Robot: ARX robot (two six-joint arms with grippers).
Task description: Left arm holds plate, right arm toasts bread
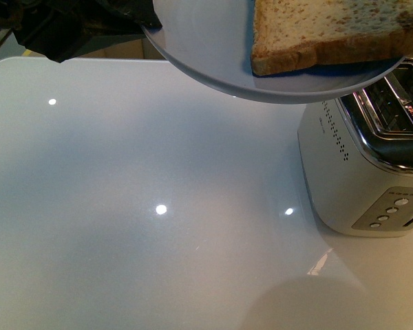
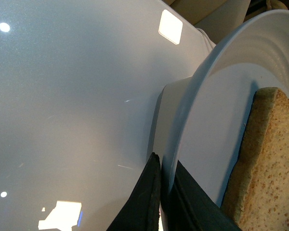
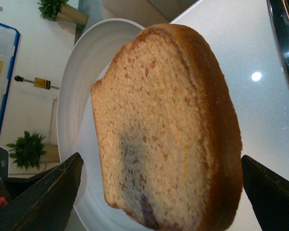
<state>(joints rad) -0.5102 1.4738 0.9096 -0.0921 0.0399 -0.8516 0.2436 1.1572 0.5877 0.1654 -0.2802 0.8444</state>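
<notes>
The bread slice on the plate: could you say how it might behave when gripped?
The bread looks thick and porous, so probably light and squashable under a firm pinch. It lies loose on the smooth plate, so it may slide if nudged.

A glossy white tabletop (image 1: 124, 261) is dotted with reflected lamp spots. A white boxy toaster with a chrome slotted top (image 1: 344, 179) is set upright at its right side, with a row of round buttons (image 1: 389, 212) on its end panel. Two potted green plants (image 3: 26, 149) are seen beyond.
</notes>
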